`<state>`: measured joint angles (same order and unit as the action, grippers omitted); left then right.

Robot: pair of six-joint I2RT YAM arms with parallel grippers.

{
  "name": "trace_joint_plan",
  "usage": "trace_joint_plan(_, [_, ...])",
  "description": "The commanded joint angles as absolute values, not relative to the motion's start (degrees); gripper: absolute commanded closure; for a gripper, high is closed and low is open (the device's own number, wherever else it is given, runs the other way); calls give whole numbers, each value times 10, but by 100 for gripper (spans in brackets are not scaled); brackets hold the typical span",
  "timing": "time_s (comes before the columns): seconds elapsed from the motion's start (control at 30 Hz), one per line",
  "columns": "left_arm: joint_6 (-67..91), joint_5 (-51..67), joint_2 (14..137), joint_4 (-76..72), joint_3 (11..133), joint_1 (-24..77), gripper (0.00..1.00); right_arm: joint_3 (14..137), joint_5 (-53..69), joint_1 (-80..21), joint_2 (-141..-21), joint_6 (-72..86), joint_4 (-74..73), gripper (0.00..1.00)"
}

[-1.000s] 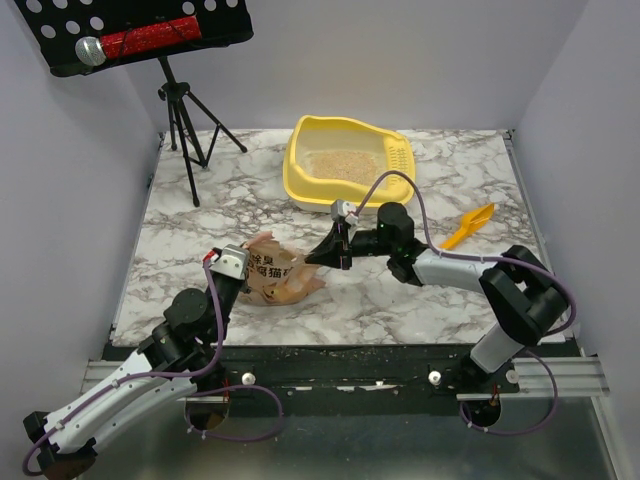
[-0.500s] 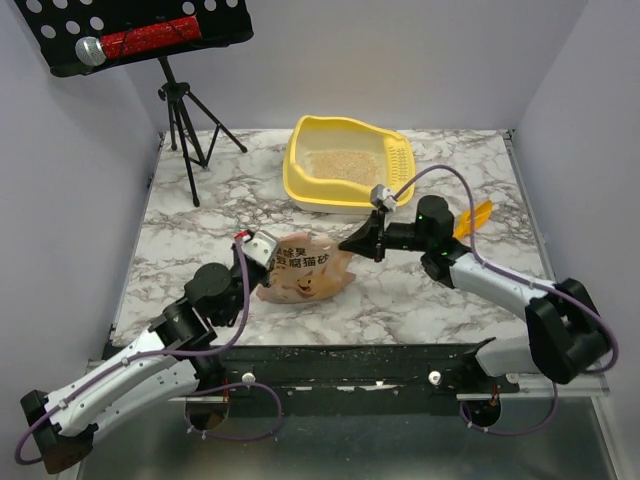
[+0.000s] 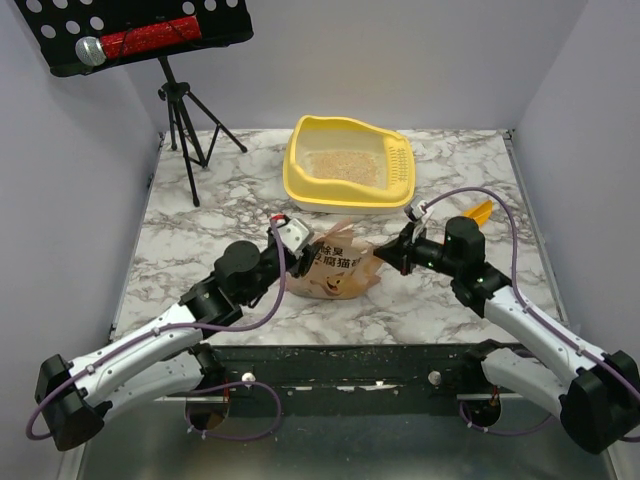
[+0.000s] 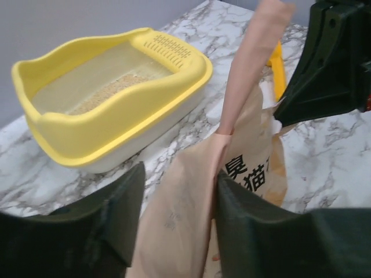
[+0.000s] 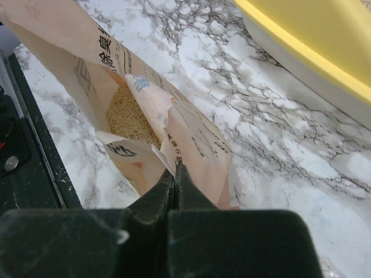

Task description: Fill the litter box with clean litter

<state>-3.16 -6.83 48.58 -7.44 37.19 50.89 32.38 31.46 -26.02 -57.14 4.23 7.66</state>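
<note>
Marble tabletop [image 3: 200, 230] work, bag-handling step: my right gripper [image 5: 174, 168] pinches the bag [image 3: 340, 272], my left gripper [image 4: 178, 191] straddles it with jaws parted, so next I'd clamp left and hoist toward the litter box [image 3: 330, 200] at twelve o'clock.

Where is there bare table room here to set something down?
Bare marble lies left, between the tripod and the bag, and far right behind the scoop. Crowded: the centre, between litter box and bag.
</note>
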Motion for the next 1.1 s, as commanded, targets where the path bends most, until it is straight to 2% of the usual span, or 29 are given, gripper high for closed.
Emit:
trace_joint_plan(0.0, [-90, -94, 428, -90, 345, 501, 36, 298, 240, -253, -528, 76, 55, 100])
trace_joint_plan(0.13, [-84, -109, 355, -53, 327, 480, 26, 294, 246, -253, -536, 82, 56, 100])
trace_joint_plan(0.27, [-62, -108, 295, -1, 315, 463, 21, 293, 248, -254, -540, 86, 62, 100])
trace_joint_plan(0.47, [-16, -1, 315, 30, 292, 412, 17, 293, 251, -253, -536, 101, 68, 100])
trace_joint_plan(0.6, [18, 124, 358, -16, 271, 323, 16, 280, 256, -253, -526, 109, 82, 100])
trace_joint_plan(0.67, [32, 151, 374, -45, 263, 284, 16, 270, 258, -253, -518, 112, 90, 100])
trace_joint_plan(0.8, [54, 184, 401, -105, 255, 243, 17, 256, 272, -253, -512, 119, 110, 100])
trace_joint_plan(1.07, [183, 353, 455, -263, 243, 168, 18, 243, 289, -253, -517, 133, 136, 100])
